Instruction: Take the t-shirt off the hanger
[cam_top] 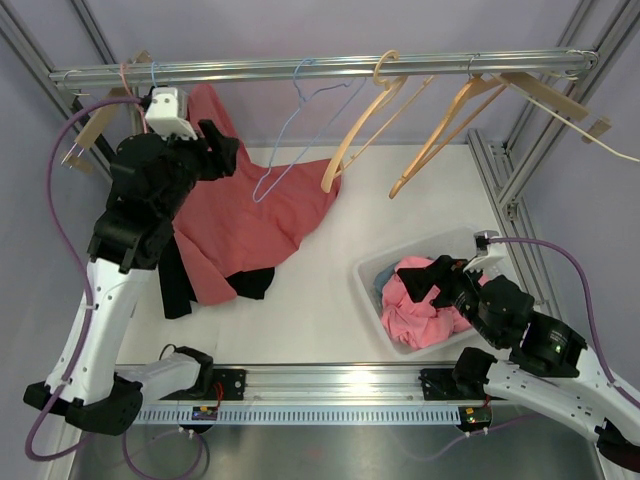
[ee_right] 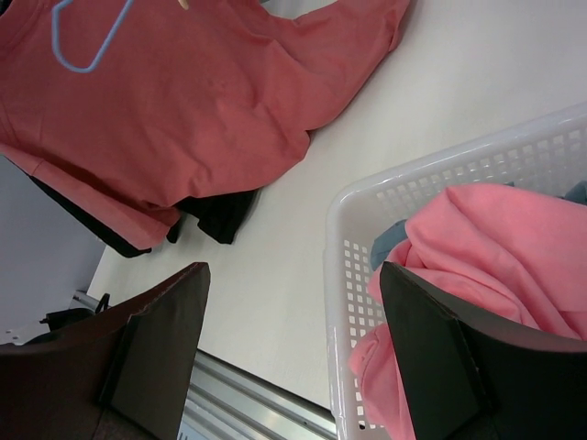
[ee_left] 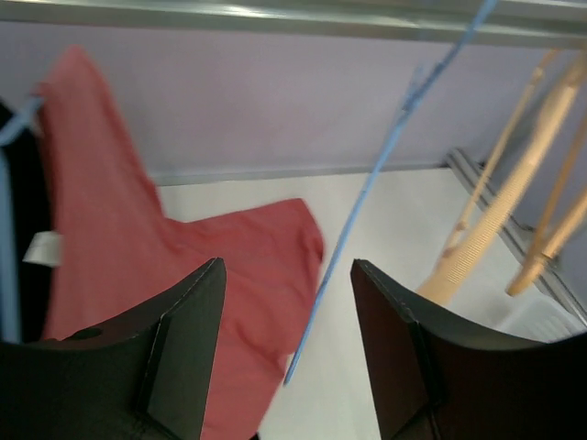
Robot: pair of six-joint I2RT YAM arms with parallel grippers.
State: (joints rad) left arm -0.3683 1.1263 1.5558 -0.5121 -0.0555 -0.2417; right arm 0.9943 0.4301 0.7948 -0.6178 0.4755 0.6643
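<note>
**Asker:** Where is your left hand?

**Me:** My left gripper [ee_left: 286, 275] is high up, just under the left end of the rail [cam_top: 330, 68]. Its fingers are spread and nothing is between them.

**Asker:** And the shirt?

**Me:** The red t-shirt [cam_top: 250, 220] begins right beside my fingers, on the side toward the rail's left end, where one corner rises almost to the rail. A pale blue wire shows next to that corner in my wrist view, but I cannot tell whether the cloth hangs on it. From there the shirt's long axis slants down toward the space below the rail's middle. Its lower part lies spread on the table [cam_top: 400, 210].

**Asker:** What is on your other side?

**Me:** A bare blue hanger [ee_left: 344, 238] hangs from the rail, between my fingers and the wooden hangers [cam_top: 370, 120].

**Asker:** Which arm should take it?

**Me:** The left, I judge. My right gripper [ee_right: 293, 270], also spread and empty, hovers over the white basket [cam_top: 372, 290], well forward of the rail's right half and far from the shirt. The raised corner is the part to go for
</note>
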